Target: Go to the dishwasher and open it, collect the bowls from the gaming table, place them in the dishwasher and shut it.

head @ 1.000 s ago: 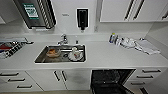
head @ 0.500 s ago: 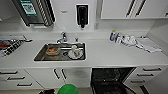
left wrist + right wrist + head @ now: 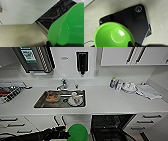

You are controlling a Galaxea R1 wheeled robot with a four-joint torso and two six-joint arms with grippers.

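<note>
While the dishwasher (image 3: 110,124) stands open under the countertop's (image 3: 112,100) right half, dark racks exposed, the left gripper (image 3: 65,134) is clamped on a lime-green bowl (image 3: 77,132) just left of the opening. The right gripper (image 3: 132,44) grips the same green bowl's (image 3: 113,35) rim above the floor (image 3: 159,23).

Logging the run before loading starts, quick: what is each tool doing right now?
Left tool: closed on a green bowl, beside the open dishwasher.
Right tool: closed on the rim of the same green bowl.
</note>
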